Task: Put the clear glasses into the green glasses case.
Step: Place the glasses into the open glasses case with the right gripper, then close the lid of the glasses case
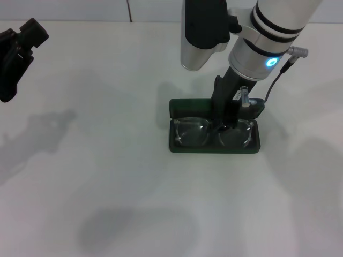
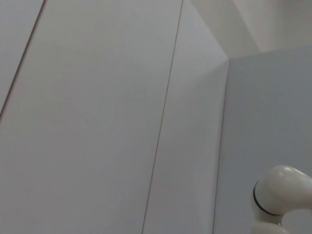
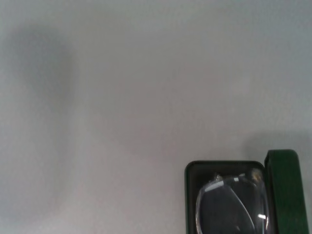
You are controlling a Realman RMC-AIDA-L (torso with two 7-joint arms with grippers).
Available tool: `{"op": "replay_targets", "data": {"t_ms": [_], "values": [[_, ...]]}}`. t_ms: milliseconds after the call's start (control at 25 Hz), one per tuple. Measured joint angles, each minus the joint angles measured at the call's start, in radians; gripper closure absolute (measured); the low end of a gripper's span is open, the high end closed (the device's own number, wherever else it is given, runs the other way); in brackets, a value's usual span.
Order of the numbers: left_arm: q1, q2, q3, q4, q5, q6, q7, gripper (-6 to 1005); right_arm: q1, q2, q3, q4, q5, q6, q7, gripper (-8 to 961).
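Observation:
The green glasses case [image 1: 214, 149] lies open on the white table, right of centre, its lid [image 1: 187, 106] standing up on the far side. The clear glasses [image 1: 190, 131] lie inside the tray, lenses side by side. My right gripper [image 1: 223, 126] reaches down above the bridge of the glasses, between the two lenses. The right wrist view shows one end of the green glasses case [image 3: 285, 190] with a lens of the clear glasses [image 3: 229, 204] in it. My left gripper [image 1: 16, 53] is parked high at the far left, away from the case.
The white table [image 1: 107, 176] runs wide around the case, with only soft shadows on it. A cable [image 1: 276, 80] loops from the right wrist above the case's right end. The left wrist view shows only wall panels and a white robot joint [image 2: 278, 200].

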Motion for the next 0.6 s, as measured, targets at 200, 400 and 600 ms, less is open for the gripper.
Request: {"op": "replay_targets", "data": {"t_ms": [200, 400, 600], "values": [[-0.001, 0.002, 0.000, 0.000, -0.001, 0.001, 0.000, 946, -0.007, 0.000, 0.000, -0.024, 0.000, -0.012, 0.008, 689], [-0.005, 0.004, 0.000, 0.000, -0.001, 0.001, 0.000, 948, -0.042, 0.000, 0.000, -0.081, 0.006, -0.036, 0.016, 690], [-0.010, 0.007, 0.000, 0.000, -0.003, 0.002, -0.004, 946, -0.114, 0.000, 0.001, -0.187, 0.014, -0.060, 0.032, 689]]}}
